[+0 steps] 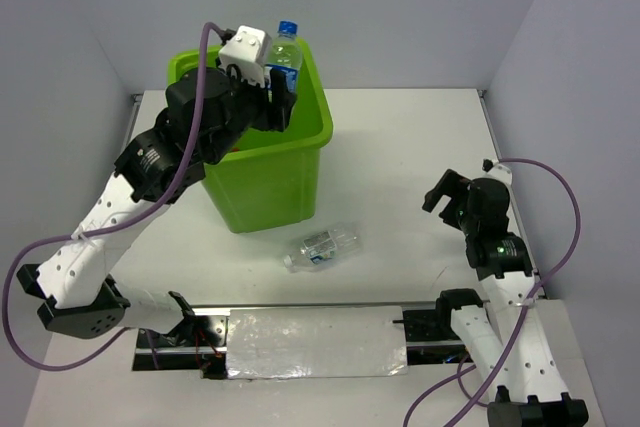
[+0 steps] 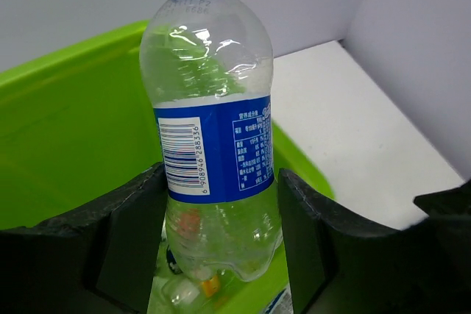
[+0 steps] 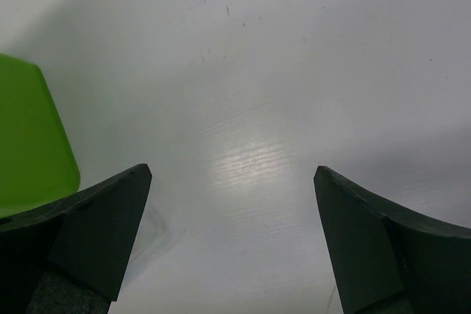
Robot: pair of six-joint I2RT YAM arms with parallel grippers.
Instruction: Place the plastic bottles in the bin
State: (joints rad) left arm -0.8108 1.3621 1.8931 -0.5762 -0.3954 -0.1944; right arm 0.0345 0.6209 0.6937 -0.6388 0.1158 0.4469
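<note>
**Blue-capped bottle being held over the bin**

Your left end effector (image 1: 279,87) (image 2: 218,207) is gripping a blue-capped bottle (image 1: 284,51) (image 2: 213,108), with the two black fingers (image 2: 132,218) pressing on either side of its lower half, just at the bottom edge of the blue label. The bottle is standing upright, cap upward, and it is hanging above the open mouth of the bin (image 1: 268,182) (image 2: 66,123), close to the far rim. In the left wrist view you are looking past the bottle into the green inside of the bin; something small is lying at the bottom, but it is too blurred to name.

A second bottle (image 1: 322,245) is lying on its side on the bench (image 1: 400,147) (image 3: 257,71), just in front of the bin and apart from it, with its white cap pointing toward your left arm's side.

Your right end effector (image 1: 447,191) (image 3: 232,233) is hovering over bare bench well to the right of the bin, its jaws standing wide apart and gripping nothing; one green corner of the bin (image 3: 29,137) is showing at the left edge of its wrist view
</note>
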